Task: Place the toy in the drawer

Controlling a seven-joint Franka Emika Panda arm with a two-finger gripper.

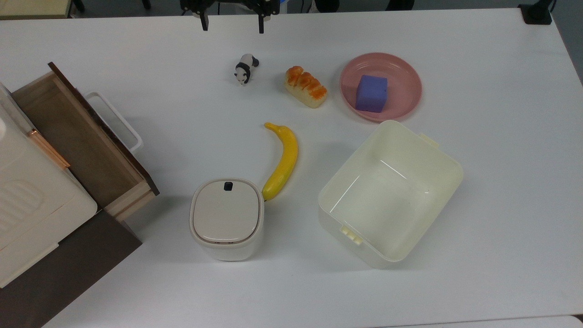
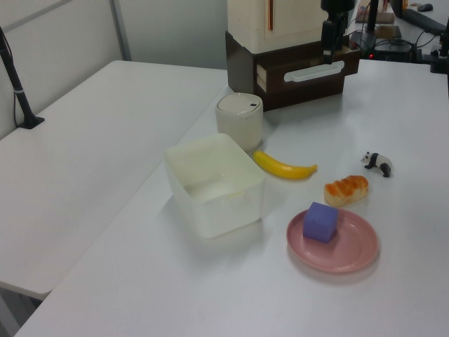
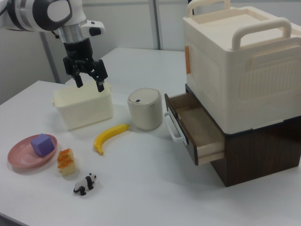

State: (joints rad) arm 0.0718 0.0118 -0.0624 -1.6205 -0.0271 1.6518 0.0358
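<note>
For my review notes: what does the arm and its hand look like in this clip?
In the right view the arm is glossy white with rounded segments and black joint bands. A short silver-grey wrist collar joins it to the hand, which is black, with two slim black fingers set apart. A white piece with a dark marking sticks out beside the wrist. No loose cables are visible.

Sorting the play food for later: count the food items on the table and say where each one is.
2. The banana lies mid-table beside the lidded bin; the bread loaf sits between the panda and the pink plate. Nothing seems hidden.
</note>
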